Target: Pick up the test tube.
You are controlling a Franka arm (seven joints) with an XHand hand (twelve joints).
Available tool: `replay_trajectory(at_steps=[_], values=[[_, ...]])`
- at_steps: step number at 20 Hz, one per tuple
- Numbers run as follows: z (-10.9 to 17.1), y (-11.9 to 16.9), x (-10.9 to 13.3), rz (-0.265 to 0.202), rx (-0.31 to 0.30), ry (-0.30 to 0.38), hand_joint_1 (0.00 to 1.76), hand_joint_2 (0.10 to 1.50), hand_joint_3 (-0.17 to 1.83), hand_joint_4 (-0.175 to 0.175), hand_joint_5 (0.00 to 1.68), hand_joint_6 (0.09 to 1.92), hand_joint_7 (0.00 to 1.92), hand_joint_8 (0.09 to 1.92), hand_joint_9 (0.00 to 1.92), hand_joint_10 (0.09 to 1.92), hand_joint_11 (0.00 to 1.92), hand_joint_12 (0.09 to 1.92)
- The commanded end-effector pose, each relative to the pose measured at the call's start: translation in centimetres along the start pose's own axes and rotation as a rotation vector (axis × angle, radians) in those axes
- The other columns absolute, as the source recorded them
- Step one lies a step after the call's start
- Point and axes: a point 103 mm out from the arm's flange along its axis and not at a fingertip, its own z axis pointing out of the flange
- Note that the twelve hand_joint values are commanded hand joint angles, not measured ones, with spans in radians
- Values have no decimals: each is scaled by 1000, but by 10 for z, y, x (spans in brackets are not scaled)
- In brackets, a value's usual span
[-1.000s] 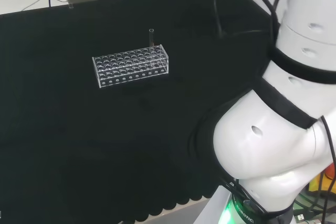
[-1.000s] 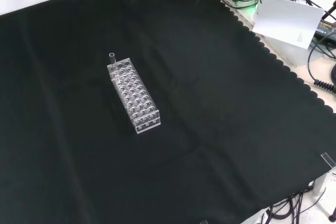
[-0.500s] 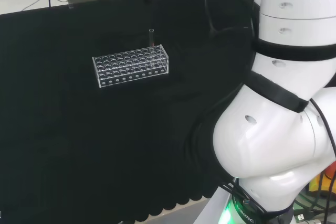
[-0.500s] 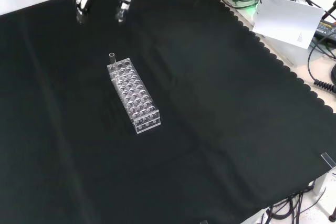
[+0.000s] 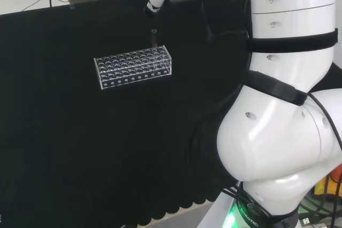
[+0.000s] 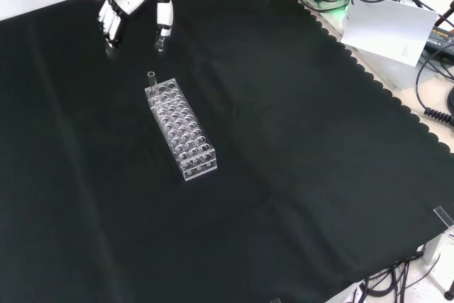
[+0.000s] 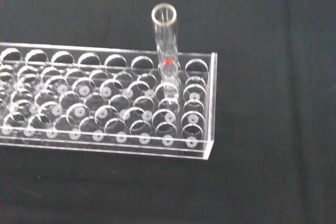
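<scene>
The test tube is clear, thin-walled and looks empty, so my guess is it's very light, stiff, slick and easy to crack. It stands upright in a hole near one end of the clear rack, on the far row in the wrist view. Best bet is pinching the bare upper part that sticks out above the rack. There's a tiny red mark on it, no readable writing. The hand hangs beyond that end of the rack, fingers spread and pointing down, holding nothing.
</scene>
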Motion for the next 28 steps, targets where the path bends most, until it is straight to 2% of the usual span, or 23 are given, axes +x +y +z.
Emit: replay_trajectory(at_steps=[1,12,21,24,28], values=[[19,9,-1,1,51,-11,788,826,288,-102,439,87,488,867,441,886,294,1531],[48,24,5,-8,106,-12,803,814,310,-107,452,99,533,876,471,877,303,1524],[56,29,6,1,113,-15,857,782,346,-120,484,142,621,885,526,855,328,1510],[63,32,10,-1,100,-19,899,741,413,-127,481,232,665,874,566,827,359,1491],[70,36,16,-6,71,-20,963,679,510,-138,488,490,741,860,636,800,409,1466]])
